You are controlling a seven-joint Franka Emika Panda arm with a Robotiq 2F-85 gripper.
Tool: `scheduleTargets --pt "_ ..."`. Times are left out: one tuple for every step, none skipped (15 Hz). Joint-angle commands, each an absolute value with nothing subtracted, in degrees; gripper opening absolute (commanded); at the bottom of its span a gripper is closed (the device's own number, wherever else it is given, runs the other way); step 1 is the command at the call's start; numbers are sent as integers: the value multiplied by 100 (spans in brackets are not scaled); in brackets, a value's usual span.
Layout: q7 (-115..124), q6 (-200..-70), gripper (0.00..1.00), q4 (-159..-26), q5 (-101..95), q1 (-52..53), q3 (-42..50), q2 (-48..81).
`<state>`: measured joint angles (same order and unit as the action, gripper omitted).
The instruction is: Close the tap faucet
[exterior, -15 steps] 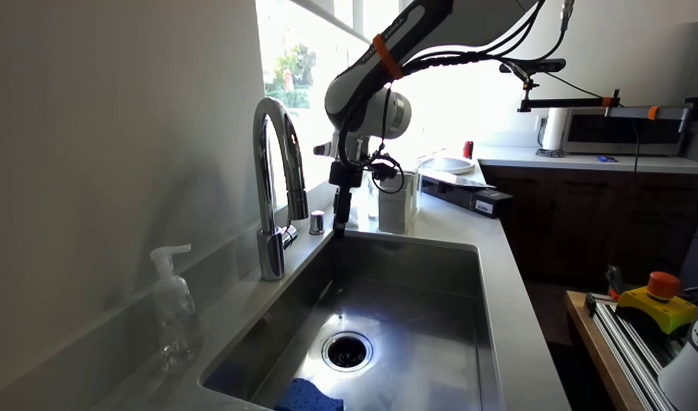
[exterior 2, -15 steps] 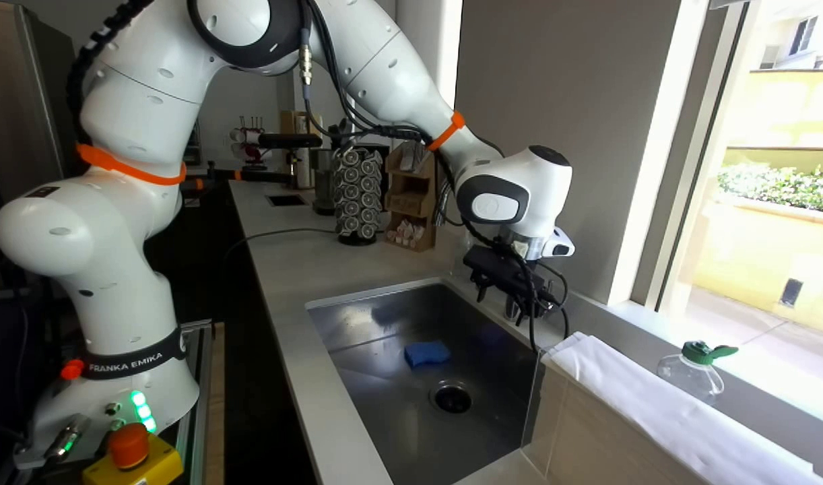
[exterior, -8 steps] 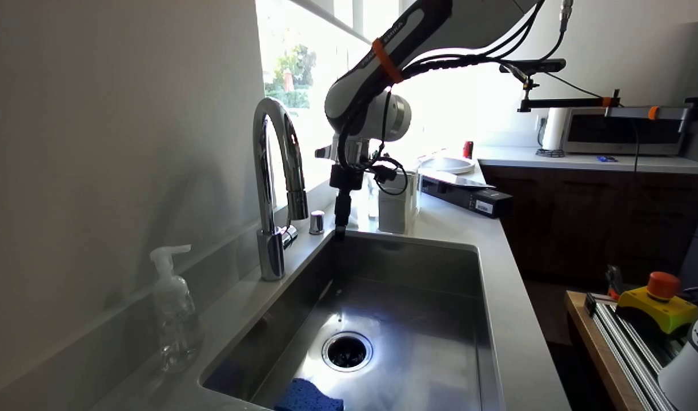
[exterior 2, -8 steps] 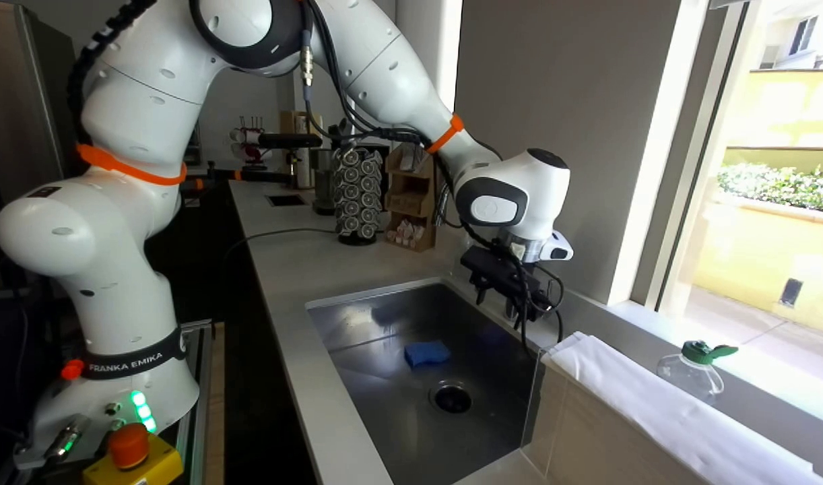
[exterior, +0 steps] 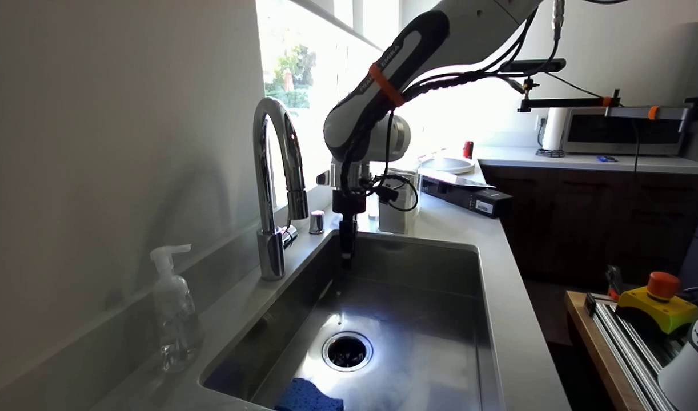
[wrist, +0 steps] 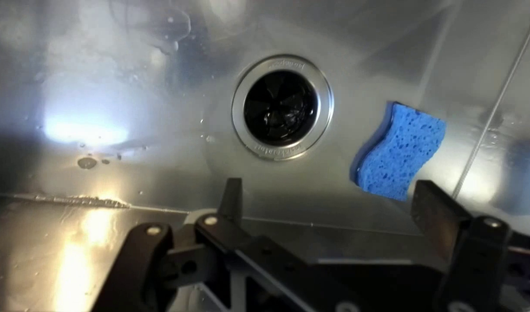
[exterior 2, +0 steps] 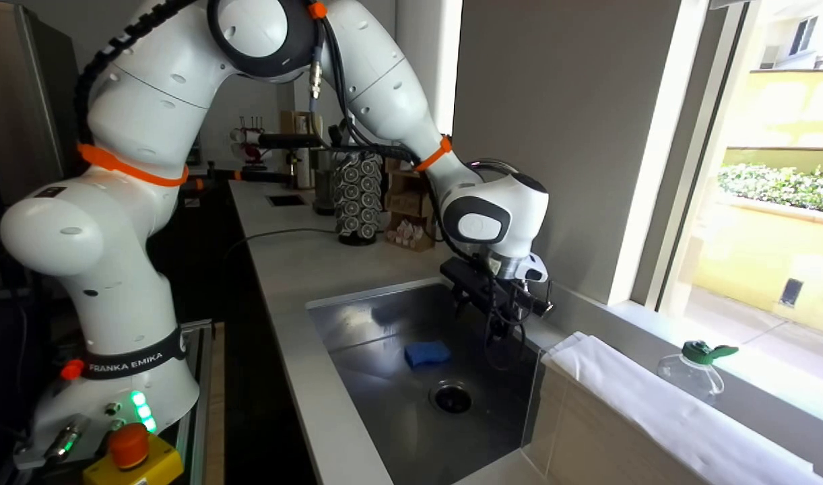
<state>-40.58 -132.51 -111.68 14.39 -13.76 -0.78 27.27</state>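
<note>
The tap faucet (exterior: 272, 254) is tall shiny chrome with a high arched spout. In an exterior view it stands upright on the counter at the sink's left edge. Its small side lever (exterior: 290, 235) is low on the base, on the side towards my gripper. My gripper (exterior: 347, 260) is to the right of the faucet, apart from it, pointing down with its tips just below the sink rim. In the wrist view my gripper (wrist: 328, 184) is open, fingers wide apart, nothing between them. The faucet does not show clearly there or behind the arm.
The steel sink (exterior: 423, 302) holds a drain (wrist: 281, 108) and a blue sponge (wrist: 401, 151). A clear soap dispenser bottle (exterior: 176, 319) and a small chrome cap (exterior: 317, 222) stand on the counter. A box with a white cloth (exterior 2: 661, 411) borders the sink.
The arm and gripper have moved down, the fingertips going from about the sink rim to below it. In an exterior view they also shifted left. The faucet and sponge have not moved.
</note>
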Motion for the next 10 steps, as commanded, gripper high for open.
scheduleTargets --pt "-4221 -13540 100 -11659 1398 -1438 -142 2622" --pt "-4258 -13627 100 -11773 1455 -1464 -160 2616" --pt "-4254 -13736 100 -11861 1547 -1491 -192 2630" --pt "-4246 -13899 100 -12017 1702 -1522 -252 2635" --pt "-4248 -14019 100 -12132 1777 -1544 -294 2646" --pt "-4226 -14253 100 -12280 1888 -1559 -347 2651" --pt "-4267 -14472 100 -12420 2039 -1598 -429 2647" --pt "-4278 -14732 100 -12552 2161 -1620 -501 2651" --pt "-4331 -14975 100 -12685 2316 -1662 -614 2659" --pt "-4400 -15208 100 -12793 2473 -1715 -744 2671"
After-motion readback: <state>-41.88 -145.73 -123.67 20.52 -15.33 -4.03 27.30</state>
